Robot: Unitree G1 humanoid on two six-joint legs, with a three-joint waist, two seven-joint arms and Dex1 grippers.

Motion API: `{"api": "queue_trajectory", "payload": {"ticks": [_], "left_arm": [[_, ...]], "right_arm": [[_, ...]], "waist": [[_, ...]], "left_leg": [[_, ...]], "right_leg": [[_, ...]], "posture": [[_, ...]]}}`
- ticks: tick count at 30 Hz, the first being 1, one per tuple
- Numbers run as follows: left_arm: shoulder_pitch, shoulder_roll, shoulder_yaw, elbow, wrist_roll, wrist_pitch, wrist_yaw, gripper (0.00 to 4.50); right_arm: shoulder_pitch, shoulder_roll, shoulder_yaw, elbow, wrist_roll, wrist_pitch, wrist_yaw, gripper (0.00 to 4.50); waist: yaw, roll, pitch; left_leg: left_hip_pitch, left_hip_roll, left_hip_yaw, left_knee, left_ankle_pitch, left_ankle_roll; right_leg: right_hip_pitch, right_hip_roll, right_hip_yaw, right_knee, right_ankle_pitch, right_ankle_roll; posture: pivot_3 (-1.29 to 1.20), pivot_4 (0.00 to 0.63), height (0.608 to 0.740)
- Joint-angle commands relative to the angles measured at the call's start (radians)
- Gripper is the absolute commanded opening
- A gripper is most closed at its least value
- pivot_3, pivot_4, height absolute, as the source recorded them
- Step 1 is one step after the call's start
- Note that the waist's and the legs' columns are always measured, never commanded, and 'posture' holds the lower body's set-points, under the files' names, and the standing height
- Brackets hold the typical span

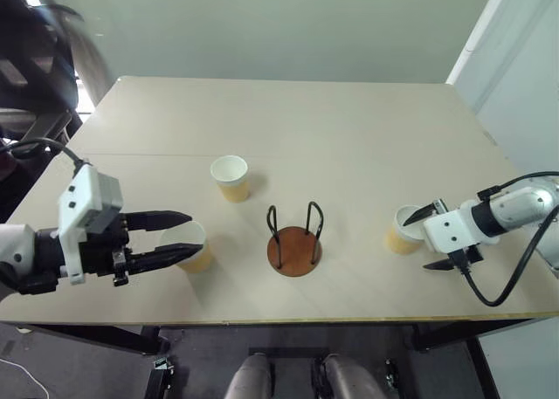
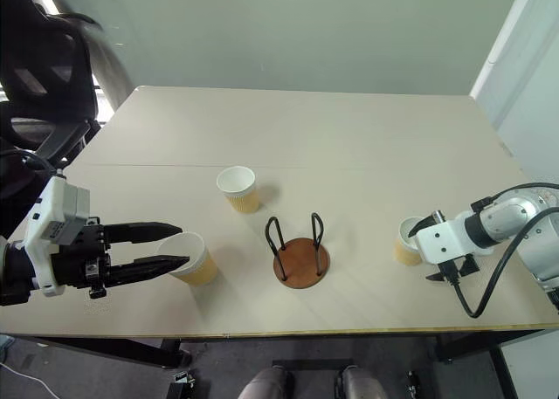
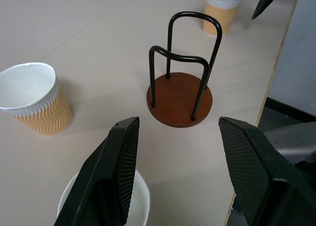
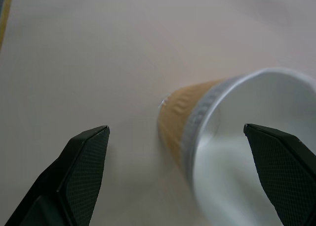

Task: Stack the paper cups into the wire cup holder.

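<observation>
Three paper cups stand upright on the table. One paper cup (image 1: 230,177) is at the middle left, apart from both arms. A second cup (image 1: 194,246) sits under the fingertips of my left gripper (image 1: 179,236), which is open, holds nothing and hovers a little above it. The third cup (image 1: 403,230) stands at the right, and my right gripper (image 1: 417,242) is open wide astride its near wall, one finger over the white inside (image 4: 256,152) and the other outside. The wire cup holder (image 1: 294,242) stands empty between the arms, near the front edge.
The beige table (image 1: 349,128) reaches far back, with its front edge close below the holder. A black chair (image 2: 44,76) stands off the far left corner. A pale wall panel (image 1: 515,58) rises at the right. A black cable (image 1: 502,281) loops under my right arm.
</observation>
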Motion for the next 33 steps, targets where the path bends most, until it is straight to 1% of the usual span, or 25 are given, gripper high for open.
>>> {"api": "queue_trajectory", "payload": {"ticks": [1, 9, 13, 21, 23, 25, 33], "left_arm": [[-0.002, 0.003, 0.037, -0.023, -0.011, 0.001, 0.009, 2.76], [-0.001, 0.001, 0.038, -0.024, -0.014, -0.001, 0.014, 2.76], [0.000, -0.003, 0.035, -0.021, -0.013, -0.004, 0.016, 2.76], [0.007, -0.010, 0.039, -0.020, -0.010, -0.005, 0.022, 2.76], [0.009, -0.012, 0.039, -0.020, -0.009, -0.006, 0.023, 2.76], [0.009, -0.012, 0.040, -0.019, -0.009, -0.006, 0.023, 2.76], [0.007, -0.011, 0.043, -0.016, -0.006, -0.006, 0.025, 2.76]], "right_arm": [[-0.031, 0.000, -0.002, 0.014, -0.016, -0.017, -0.008, 4.49], [-0.067, 0.012, 0.000, 0.039, -0.016, -0.021, -0.001, 4.49], [-0.090, 0.038, -0.007, 0.044, -0.001, -0.022, -0.015, 4.49], [-0.116, 0.068, -0.010, 0.046, 0.003, 0.032, -0.019, 4.49], [-0.114, 0.069, -0.009, 0.046, 0.004, 0.034, -0.019, 4.12], [-0.113, 0.069, -0.009, 0.041, 0.008, 0.038, -0.014, 3.59], [-0.108, 0.060, -0.012, 0.035, 0.020, 0.040, 0.001, 0.80]], "waist": [[0.000, 0.000, 0.000], [0.000, 0.000, 0.000], [-0.001, 0.000, 0.000], [0.000, 0.000, 0.000], [0.000, 0.000, 0.000], [0.000, 0.000, 0.000], [0.000, 0.000, 0.000]], "left_leg": [[0.000, 0.000, 0.000, 0.000, 0.000, 0.000], [0.000, 0.000, 0.000, 0.000, 0.000, 0.000], [0.000, 0.000, 0.000, 0.000, 0.000, 0.000], [0.000, 0.000, 0.000, 0.000, 0.000, 0.000], [0.000, 0.000, 0.000, 0.000, 0.000, 0.000], [0.000, 0.000, 0.000, 0.000, 0.000, 0.000], [0.000, 0.000, 0.000, 0.000, 0.000, 0.000]], "right_leg": [[0.000, 0.000, 0.000, 0.000, 0.000, 0.000], [0.000, 0.000, 0.000, 0.000, 0.000, 0.000], [0.000, 0.000, 0.000, 0.000, 0.000, 0.000], [0.000, 0.000, 0.000, 0.000, 0.000, -0.001], [0.000, 0.000, 0.000, 0.000, 0.001, -0.001], [0.000, 0.000, 0.000, 0.000, 0.001, -0.001], [0.000, 0.000, 0.000, 0.000, 0.001, -0.001]], "posture": [[0.00, 0.150, 0.740], [0.00, 0.150, 0.740], [0.00, 0.150, 0.740], [0.00, 0.150, 0.740], [0.00, 0.150, 0.740], [0.00, 0.150, 0.740], [0.00, 0.150, 0.740]]}}
